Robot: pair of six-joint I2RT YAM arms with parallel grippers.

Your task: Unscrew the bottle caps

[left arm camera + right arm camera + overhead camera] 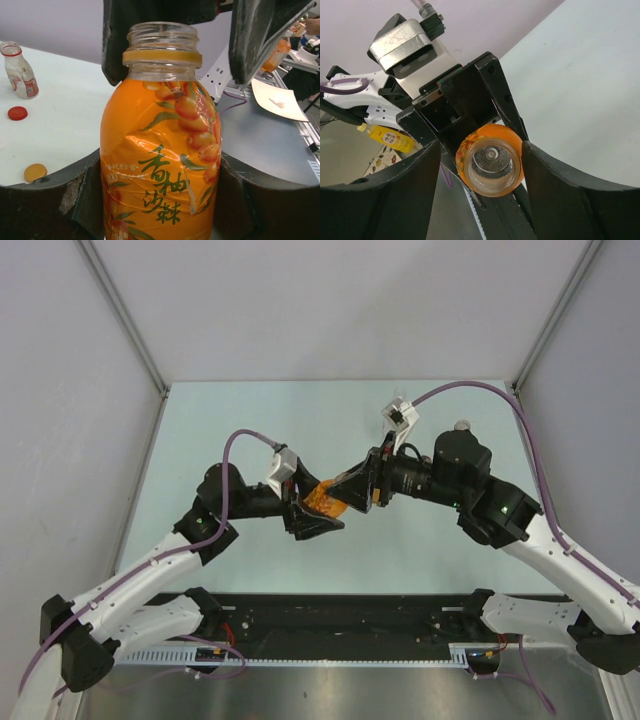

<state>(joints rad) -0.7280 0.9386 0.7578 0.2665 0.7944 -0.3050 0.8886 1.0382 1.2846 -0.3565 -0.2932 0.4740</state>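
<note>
— What do we have in the left gripper [160, 167]?

— We see it clamped on the orange bottle [160, 120]. One dark finger sits on each side of the lower body and presses into the crinkled label. From above, the bottle hangs between the two arms over the middle of the counter [250, 420], with its mouth turned toward the right arm.

— And the right gripper [480, 147]?

— Its jaws stand apart and we find the bottle's neck between them, not yet gripped. In its own wrist view we look straight down the bottle's mouth, with one finger on either side. In the left wrist view those fingers [117, 45] flank the neck, and we see a gap between each of them and the thread.

— Is the bottle capped?

— No. The threaded mouth is bare, and only an orange ring sits under the thread.

— Which caps can we find?

— Two, both in the left wrist view. An orange cap [35, 172] lies flat on the counter, left of the held bottle and just beyond the gripper's finger. A red cap [17, 113] lies farther back, apart from the orange one.

— Any other bottle?

— Near the red cap, a little farther back, stands a clear bottle [19, 70] with a red neck ring and a pale label. Its mouth looks open to us, though it is small in view.
</note>
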